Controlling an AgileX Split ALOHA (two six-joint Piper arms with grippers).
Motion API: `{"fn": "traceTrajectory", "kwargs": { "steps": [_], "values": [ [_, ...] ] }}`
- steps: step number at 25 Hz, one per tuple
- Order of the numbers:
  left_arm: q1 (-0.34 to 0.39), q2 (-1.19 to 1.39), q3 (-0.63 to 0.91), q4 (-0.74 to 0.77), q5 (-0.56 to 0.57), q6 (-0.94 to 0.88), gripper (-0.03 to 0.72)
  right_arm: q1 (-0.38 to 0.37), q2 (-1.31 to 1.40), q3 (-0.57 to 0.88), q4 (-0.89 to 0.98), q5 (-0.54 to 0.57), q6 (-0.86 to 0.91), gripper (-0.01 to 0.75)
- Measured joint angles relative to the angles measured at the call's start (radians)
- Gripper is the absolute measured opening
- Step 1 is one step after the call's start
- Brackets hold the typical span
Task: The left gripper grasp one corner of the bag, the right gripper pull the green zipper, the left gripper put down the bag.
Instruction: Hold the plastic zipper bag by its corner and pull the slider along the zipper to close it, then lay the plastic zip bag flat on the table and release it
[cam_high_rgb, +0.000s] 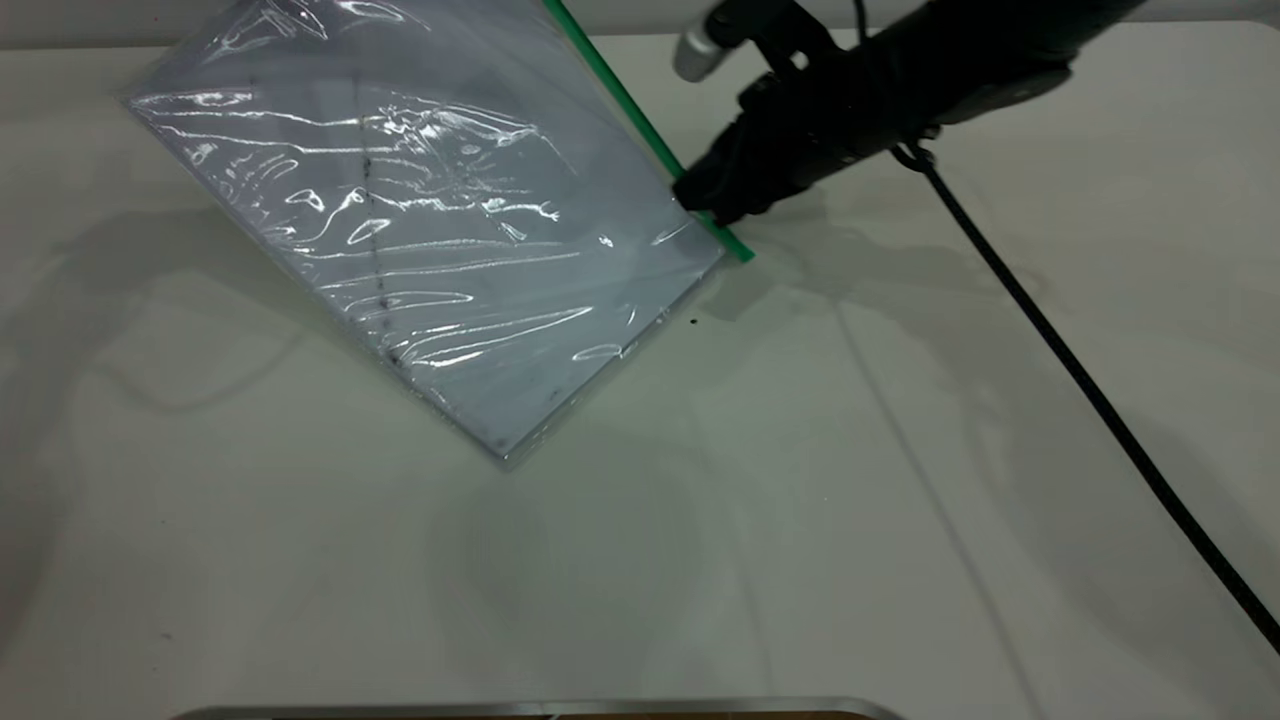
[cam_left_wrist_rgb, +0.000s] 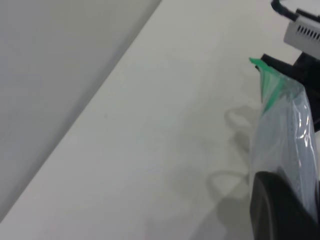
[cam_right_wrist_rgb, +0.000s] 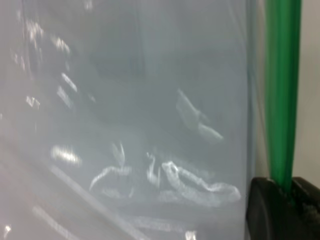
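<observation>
- Tilting across the upper left of the exterior view, the bag (cam_high_rgb: 430, 230) stands lifted, its lowest corner near the bench (cam_high_rgb: 700, 560); whether that corner touches the surface is not clear.
- White paper fills the bag, and a dark smudge line (cam_high_rgb: 372, 240) runs down its wrinkled, glaring plastic face.
- The green zipper (cam_high_rgb: 640, 125) follows the bag's right-hand edge from the frame top down to the strip's lower end.
- The right gripper (cam_high_rgb: 712, 205) reaches in from the upper right, and its jaws are closed narrow on the green zipper close to that lower end.
- The right wrist view confirms it: the green strip (cam_right_wrist_rgb: 282, 90) runs straight into the slot between the two dark fingers (cam_right_wrist_rgb: 262, 207), pinched there.
- The small slider tab cannot be made out; the fingers cover that spot.
- A braided black cable (cam_high_rgb: 1090, 400) trails from the right arm across the bench toward the lower right edge.
- The left gripper is cut off above the exterior frame, so its hold on the bag's upper corner is not shown there.
- In the left wrist view only one dark finger (cam_left_wrist_rgb: 280, 210) shows at the frame edge, against the plastic; its jaws' state cannot be told.
- Beyond that finger, the bag's far green end (cam_left_wrist_rgb: 267, 85) appears, with the right arm behind it.
</observation>
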Motion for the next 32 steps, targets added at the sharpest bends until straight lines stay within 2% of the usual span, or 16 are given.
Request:
{"fn": "traceTrajectory", "kwargs": {
  "steps": [5, 9, 13, 15, 17, 21, 23, 25, 29, 32],
  "values": [
    [0.016, -0.009, 0.0, -0.022, 0.0, 0.0, 0.051, -0.047, 0.011, 0.015, -0.021, -0.027, 0.0, 0.038],
    [0.016, -0.01, 0.0, 0.001, 0.001, 0.0, 0.05, -0.049, 0.01, 0.015, -0.02, -0.022, 0.001, 0.041],
    [0.019, -0.012, 0.006, 0.017, 0.001, -0.012, 0.05, -0.05, -0.003, 0.022, -0.025, -0.014, 0.094, 0.089],
    [0.027, -0.018, 0.026, 0.015, -0.004, -0.025, 0.05, -0.06, -0.022, 0.028, -0.048, -0.037, 0.145, 0.171],
    [0.034, -0.024, 0.058, 0.009, -0.017, -0.042, 0.05, -0.07, -0.053, 0.035, -0.056, -0.06, 0.181, 0.288],
    [0.034, -0.016, 0.137, -0.008, -0.039, -0.061, 0.058, -0.076, -0.173, 0.035, -0.061, -0.056, 0.249, 0.561],
    [0.023, -0.002, 0.171, -0.019, -0.058, -0.064, 0.067, -0.076, -0.252, 0.035, -0.082, 0.002, 0.305, 0.656],
    [0.0, 0.018, 0.194, -0.026, -0.089, -0.07, 0.087, -0.076, -0.329, 0.035, -0.129, 0.091, 0.391, 0.689],
    [-0.052, 0.051, 0.211, -0.045, -0.178, -0.149, 0.193, -0.076, -0.478, 0.035, -0.27, 0.309, 0.589, 0.661],
    [-0.063, 0.045, 0.212, -0.124, -0.187, -0.247, 0.344, -0.076, -0.564, 0.035, -0.394, 0.491, 0.706, 0.596]
  ]
}}
